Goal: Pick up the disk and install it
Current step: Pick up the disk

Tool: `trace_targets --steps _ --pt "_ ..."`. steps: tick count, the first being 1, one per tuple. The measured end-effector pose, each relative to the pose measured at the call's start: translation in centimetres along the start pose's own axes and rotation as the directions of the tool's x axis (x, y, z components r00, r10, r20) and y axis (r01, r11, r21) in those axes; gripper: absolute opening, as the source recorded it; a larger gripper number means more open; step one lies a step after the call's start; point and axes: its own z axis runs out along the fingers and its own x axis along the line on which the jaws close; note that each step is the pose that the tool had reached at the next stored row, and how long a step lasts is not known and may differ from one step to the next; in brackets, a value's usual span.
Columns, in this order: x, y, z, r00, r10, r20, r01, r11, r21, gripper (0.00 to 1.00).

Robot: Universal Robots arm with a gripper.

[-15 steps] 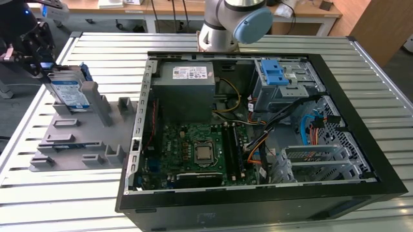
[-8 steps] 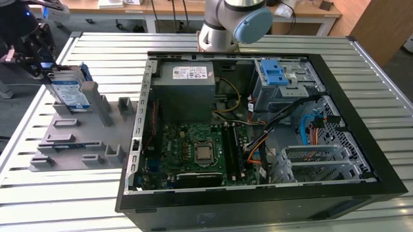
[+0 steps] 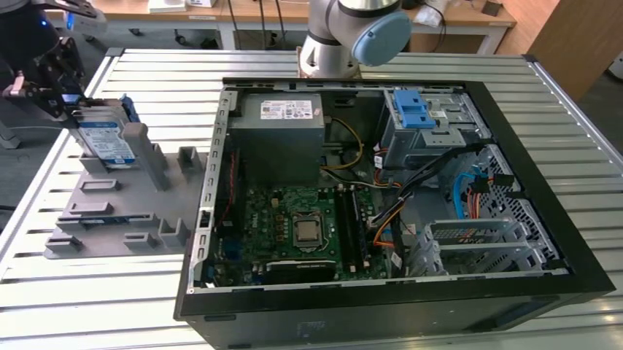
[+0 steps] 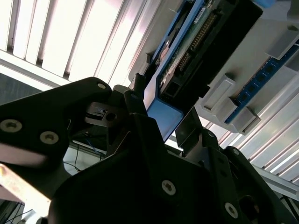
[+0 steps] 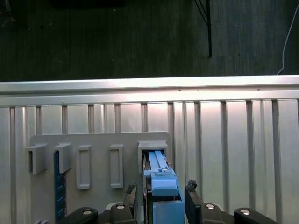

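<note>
Over at the exterior view's left: gripper (image 3: pixel 70 108) astride the disk (image 3: pixel 105 142), standing upright in a slot of the grey holder (image 3: pixel 117 208) on the tabletop (image 3: pixel 98 306). Clamped or not? Not yet.

Disk (image 3: pixel 105 142) btm edge hidden behind grey rack (image 3: pixel 117 211) posts

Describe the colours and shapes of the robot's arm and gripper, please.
The arm is a silver-grey tube with rounded joints; one joint carries a light blue round cap. The gripper is black and angular, with silver screw heads on its links.
</note>
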Motion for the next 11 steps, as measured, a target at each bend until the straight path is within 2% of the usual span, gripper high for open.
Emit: trace_targets --steps 10,11 --pt "0.01 0.0 0.26 1.0 -0.001 0.0 0.001 1.0 0.0001 0.51" --pt "0.01 0.0 0.26 1.0 -0.001 -0.0001 0.001 1.0 0.0001 0.44"
